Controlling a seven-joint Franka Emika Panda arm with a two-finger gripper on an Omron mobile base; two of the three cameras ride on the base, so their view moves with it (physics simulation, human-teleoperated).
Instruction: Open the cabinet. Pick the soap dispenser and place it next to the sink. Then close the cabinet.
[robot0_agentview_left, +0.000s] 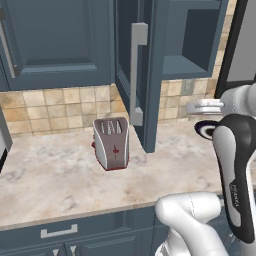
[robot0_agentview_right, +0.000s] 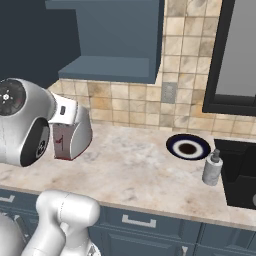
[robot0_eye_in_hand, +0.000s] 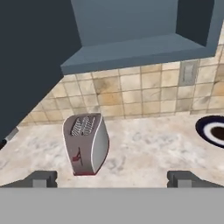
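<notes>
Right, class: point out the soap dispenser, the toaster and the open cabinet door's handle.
soap dispenser (robot0_agentview_right: 212, 170): right base view, on its grey body.
toaster (robot0_agentview_left: 112, 144): left base view, on its front face.
cabinet door's handle (robot0_agentview_left: 135, 75): left base view, on the middle of the vertical bar.

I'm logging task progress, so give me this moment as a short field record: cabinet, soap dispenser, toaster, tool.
cabinet: door swung open, shelf bare
soap dispenser: upright on the counter, beside the black sink, near the dark plate
toaster: on the counter below the open door
tool: open, holding nothing, above the counter
left to do: close the cabinet
</notes>
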